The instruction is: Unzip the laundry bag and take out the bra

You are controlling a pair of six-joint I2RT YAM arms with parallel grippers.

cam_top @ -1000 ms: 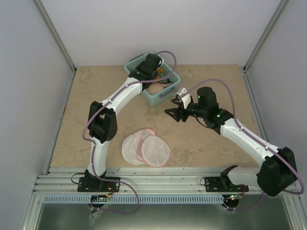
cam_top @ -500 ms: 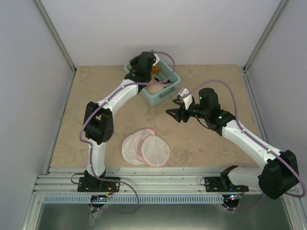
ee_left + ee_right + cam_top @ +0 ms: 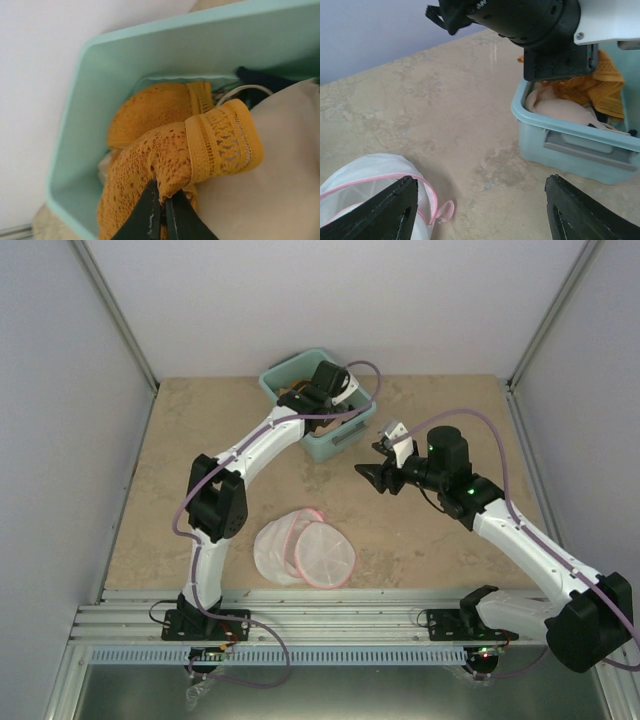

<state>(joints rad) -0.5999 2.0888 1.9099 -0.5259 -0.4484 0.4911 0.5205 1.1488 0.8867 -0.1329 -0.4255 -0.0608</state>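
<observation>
My left gripper (image 3: 162, 200) is shut on a fold of the orange lace bra (image 3: 165, 145), which lies inside the teal bin (image 3: 90, 100) at the back of the table. From above, the left wrist (image 3: 328, 388) hangs over that bin (image 3: 335, 440). The white mesh laundry bag (image 3: 305, 550) lies near the front of the table, its pink-rimmed halves spread side by side. My right gripper (image 3: 368, 472) stands open and empty above the table between bag and bin. In the right wrist view the bag (image 3: 365, 185), the bra (image 3: 600, 82) and the gripper (image 3: 480, 182) all show.
The bin (image 3: 570, 145) also holds a beige garment (image 3: 560, 112) and something dark (image 3: 260, 80). A loose pink loop (image 3: 437, 212) trails from the bag's rim. White walls and metal posts enclose the table on three sides.
The left wrist has swung across the bin toward its right side. The right arm has shifted slightly right, still open. The bag has not moved.
</observation>
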